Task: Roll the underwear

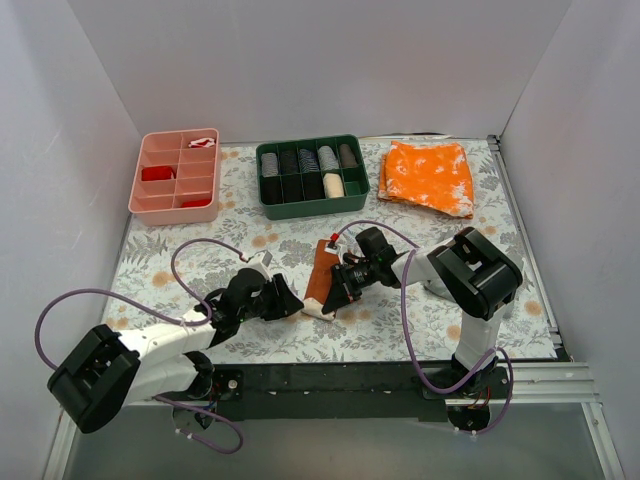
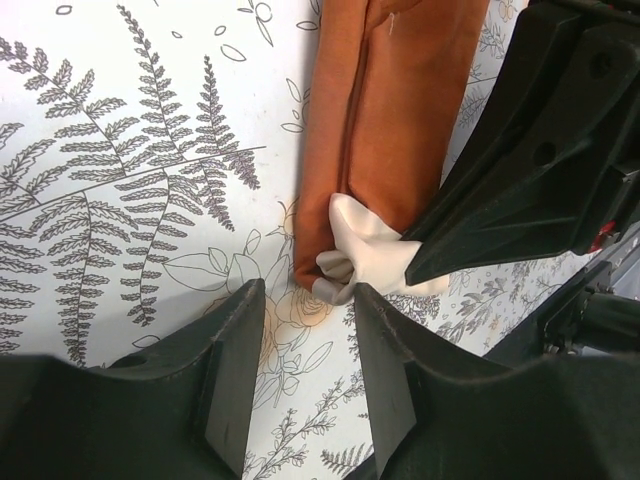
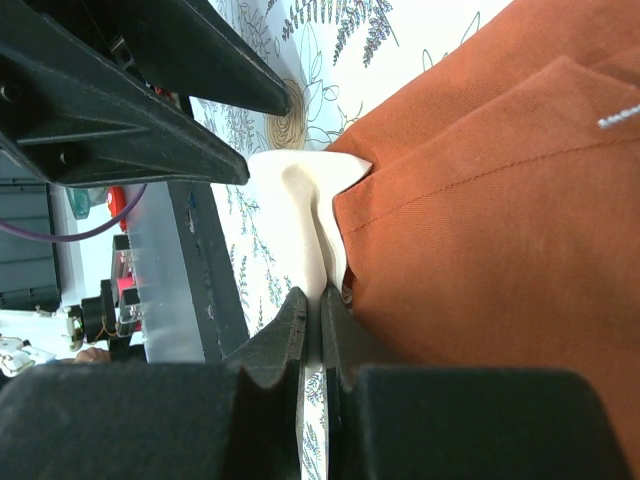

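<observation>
The underwear [image 1: 322, 272] lies mid-table as a folded strip, rust-brown with a pale cream near end. In the left wrist view the rust strip [image 2: 390, 120] ends in a bunched cream tip, just ahead of my left gripper [image 2: 308, 296], which is open and empty with its jaws flanking bare table. My left gripper [image 1: 291, 303] sits just left of that near end. My right gripper [image 1: 338, 291] reaches in from the right. In the right wrist view it [image 3: 312, 300] is shut on the underwear's [image 3: 500, 200] cream edge.
A pink divided tray [image 1: 177, 200] stands at the back left. A green tray [image 1: 312, 207] with rolled dark and pale items is at the back centre. A bright orange speckled cloth [image 1: 430, 175] lies at the back right. White walls enclose the table.
</observation>
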